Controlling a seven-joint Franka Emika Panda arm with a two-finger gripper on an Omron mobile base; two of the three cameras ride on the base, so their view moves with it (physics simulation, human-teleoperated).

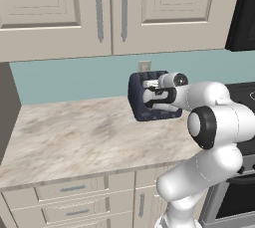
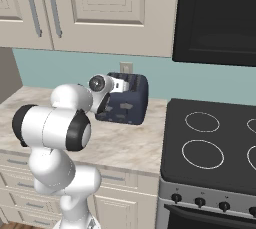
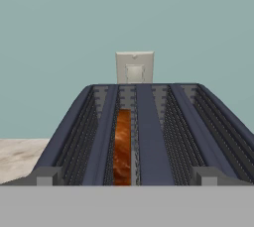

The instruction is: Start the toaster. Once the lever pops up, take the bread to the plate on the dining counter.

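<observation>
The dark navy toaster (image 1: 149, 113) (image 2: 129, 107) stands at the back of the marbled kitchen worktop (image 1: 74, 132), against the teal wall. My gripper (image 1: 148, 92) (image 2: 124, 87) hovers level over its top and points toward the wall, open, with nothing between its fingers. In the hand view I look along the toaster (image 3: 149, 137) and its slots. The brown bread (image 3: 122, 146) sits on edge, deep in the second slot from the left. The plate and the dining counter are out of view.
A wall outlet (image 3: 134, 67) (image 1: 144, 66) sits just behind the toaster. A black stove (image 2: 210, 143) adjoins the worktop on the right, with a dark appliance (image 2: 215, 18) above it. Upper cabinets (image 1: 109, 8) hang overhead. Bare worktop stretches to the toaster's left.
</observation>
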